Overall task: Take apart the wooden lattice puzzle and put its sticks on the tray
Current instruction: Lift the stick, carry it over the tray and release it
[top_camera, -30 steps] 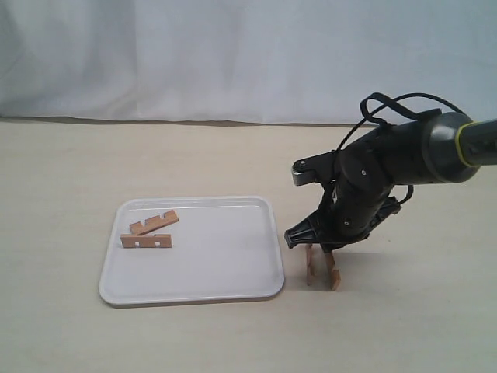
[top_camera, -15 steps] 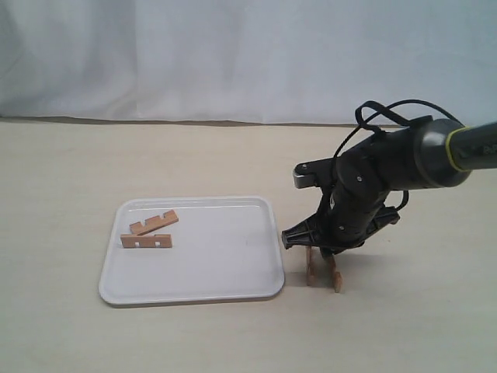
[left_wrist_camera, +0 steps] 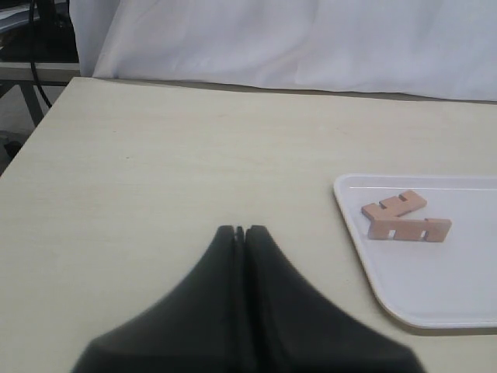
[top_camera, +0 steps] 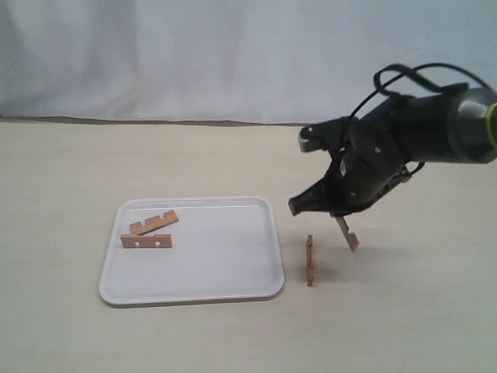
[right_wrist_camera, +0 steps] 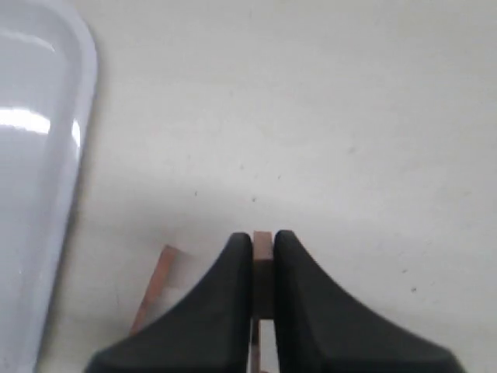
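The lattice puzzle no longer stands whole. Two sticks (top_camera: 152, 230) lie on the white tray (top_camera: 225, 256) at its far left. A third stick (top_camera: 309, 260) stands on edge on the table just right of the tray. My right gripper (top_camera: 344, 225) hangs above the table, shut on a fourth stick (top_camera: 349, 234) that pokes down and to the right. In the right wrist view that stick (right_wrist_camera: 262, 247) sits between the fingers and the loose stick (right_wrist_camera: 154, 284) lies beside them. My left gripper (left_wrist_camera: 239, 231) is shut on nothing, left of the tray (left_wrist_camera: 435, 280).
A white cloth backdrop (top_camera: 194, 54) closes off the far side of the beige table. The right arm's black cables (top_camera: 404, 78) loop above its wrist.
My right gripper has lifted up and to the right with one stick, pulling it away from the other stick, which stays on the table by the tray.
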